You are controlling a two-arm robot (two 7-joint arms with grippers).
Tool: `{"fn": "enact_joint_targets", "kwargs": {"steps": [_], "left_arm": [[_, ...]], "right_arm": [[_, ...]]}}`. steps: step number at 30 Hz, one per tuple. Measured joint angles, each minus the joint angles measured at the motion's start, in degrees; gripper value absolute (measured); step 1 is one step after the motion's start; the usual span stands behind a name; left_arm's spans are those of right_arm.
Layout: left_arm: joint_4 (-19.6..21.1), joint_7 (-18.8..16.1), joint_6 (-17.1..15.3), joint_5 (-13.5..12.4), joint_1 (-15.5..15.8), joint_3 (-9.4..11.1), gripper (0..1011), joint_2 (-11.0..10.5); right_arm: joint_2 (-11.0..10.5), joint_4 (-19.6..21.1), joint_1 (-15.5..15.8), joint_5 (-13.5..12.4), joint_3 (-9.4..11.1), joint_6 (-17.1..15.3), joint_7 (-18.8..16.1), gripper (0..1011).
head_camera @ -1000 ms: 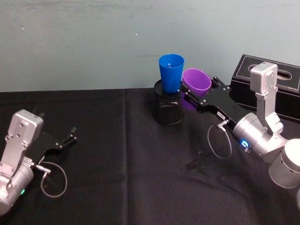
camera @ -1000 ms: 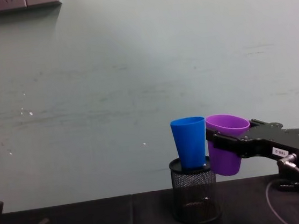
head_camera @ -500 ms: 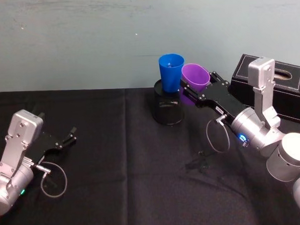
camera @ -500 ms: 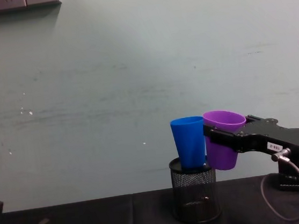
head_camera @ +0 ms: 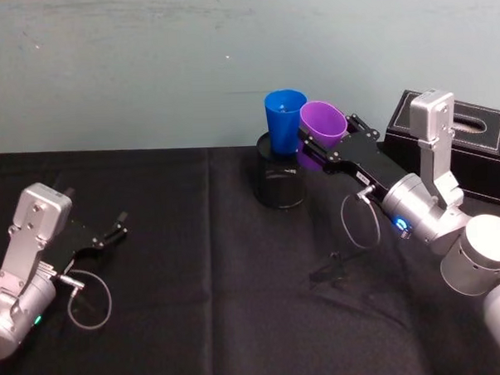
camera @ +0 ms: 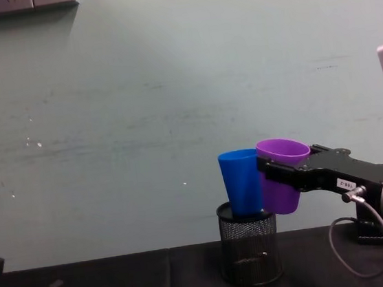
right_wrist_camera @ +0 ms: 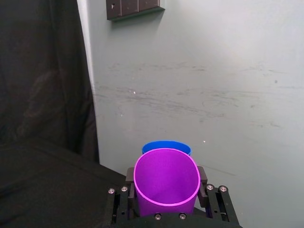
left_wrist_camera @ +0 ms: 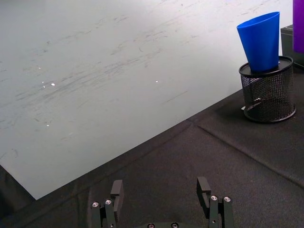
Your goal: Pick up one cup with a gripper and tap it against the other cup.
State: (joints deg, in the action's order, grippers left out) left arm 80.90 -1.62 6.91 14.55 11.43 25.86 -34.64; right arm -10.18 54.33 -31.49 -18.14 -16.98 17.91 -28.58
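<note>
The blue cup (head_camera: 286, 119) stands upright on top of a black wire-mesh holder (head_camera: 281, 182) at the back of the table. My right gripper (head_camera: 316, 149) is shut on the purple cup (head_camera: 320, 124), holding it in the air just right of the blue cup, tilted, with its rim meeting the blue cup's side. From the chest view the purple cup (camera: 281, 192) overlaps the blue cup's (camera: 240, 183) right flank above the holder (camera: 250, 251). The right wrist view shows the purple cup (right_wrist_camera: 166, 183) between both fingers (right_wrist_camera: 129, 174), with the blue rim (right_wrist_camera: 166, 143) right behind. My left gripper (head_camera: 111, 233) rests open at the far left.
A black box (head_camera: 472, 140) sits at the back right, behind the right arm. Black cloth (head_camera: 205, 306) covers the table, and a pale wall runs close behind the cups. The left wrist view shows the blue cup (left_wrist_camera: 261, 40) and holder (left_wrist_camera: 268, 95) far off.
The right gripper has carried the purple cup left and slightly up, from a small gap beside the blue cup to contact with it. The left arm has not moved.
</note>
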Motion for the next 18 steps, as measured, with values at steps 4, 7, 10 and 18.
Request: {"fn": "enact_joint_targets", "kwargs": {"steps": [4,7,10,18], "left_arm": [[0.0,0.0,0.0,0.0,0.0,0.0,1011,0.0],[0.0,0.0,0.0,0.0,0.0,0.0,1011,0.0],[0.0,0.0,0.0,0.0,0.0,0.0,1011,0.0],[0.0,0.0,0.0,0.0,0.0,0.0,1011,0.0]], "right_arm": [[0.2,-0.6,-0.4,0.1,0.0,0.3,-0.2,731],[0.3,-1.1,-0.7,0.1,0.0,0.4,-0.3,731],[0.5,-1.6,-1.1,0.2,-0.1,0.6,-0.4,731],[1.1,-3.1,-2.1,0.2,-0.2,1.0,-0.8,731]]}}
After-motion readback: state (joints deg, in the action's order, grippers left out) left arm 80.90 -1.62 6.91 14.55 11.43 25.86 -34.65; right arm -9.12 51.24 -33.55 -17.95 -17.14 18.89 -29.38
